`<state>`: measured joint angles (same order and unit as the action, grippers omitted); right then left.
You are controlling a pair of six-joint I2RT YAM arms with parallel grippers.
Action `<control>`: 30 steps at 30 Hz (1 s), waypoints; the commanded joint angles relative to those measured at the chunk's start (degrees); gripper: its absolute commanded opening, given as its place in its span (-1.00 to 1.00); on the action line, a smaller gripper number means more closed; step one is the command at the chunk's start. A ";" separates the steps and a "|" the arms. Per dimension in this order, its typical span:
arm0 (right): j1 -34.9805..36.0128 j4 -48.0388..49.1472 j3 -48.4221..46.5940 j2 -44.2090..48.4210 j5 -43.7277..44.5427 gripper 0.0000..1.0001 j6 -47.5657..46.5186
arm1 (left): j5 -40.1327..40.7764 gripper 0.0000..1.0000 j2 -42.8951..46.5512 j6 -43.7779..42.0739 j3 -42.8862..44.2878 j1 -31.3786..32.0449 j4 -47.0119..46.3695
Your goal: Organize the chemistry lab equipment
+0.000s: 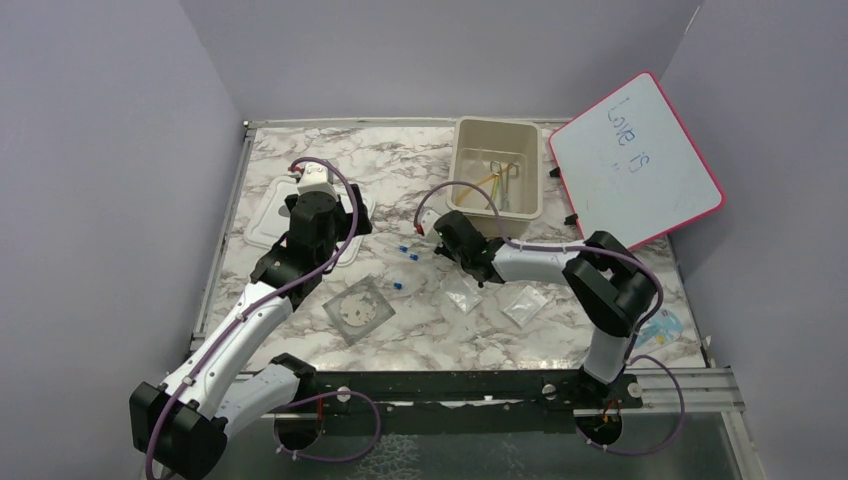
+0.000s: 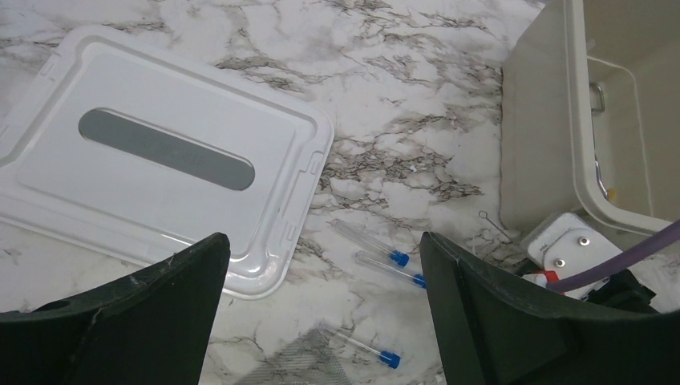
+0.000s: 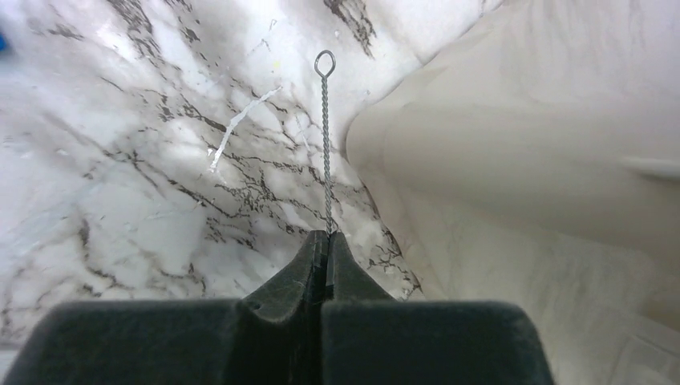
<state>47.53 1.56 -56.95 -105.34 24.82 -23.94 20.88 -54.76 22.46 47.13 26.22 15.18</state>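
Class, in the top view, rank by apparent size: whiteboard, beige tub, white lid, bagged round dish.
1. whiteboard
2. beige tub and white lid: alike; the left arm hides part of the lid
3. bagged round dish

Overhead view, two close downward wrist views; tub (image 1: 462,150) common to all.

Bare tabletop (image 1: 400,160) lies open between the white lid (image 1: 262,215) at far left and the beige tub (image 1: 500,140) at far centre. The tub's wall rises close beside the right arm's jaws. The whiteboard (image 1: 640,160) leans across the far right corner. Blue-capped tubes (image 2: 373,245), clear packets (image 1: 523,303) and a bagged dish (image 1: 358,310) litter the middle.
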 commanded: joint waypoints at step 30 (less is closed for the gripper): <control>-15.76 -2.82 -13.38 25.33 -9.97 -0.99 29.33 | -5.96 0.82 1.87 -1.69 2.97 -0.29 -1.29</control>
<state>38.11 -1.50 -68.88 -77.36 9.39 -4.95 18.17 -52.84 21.78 49.19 26.20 15.81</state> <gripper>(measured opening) 0.014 0.912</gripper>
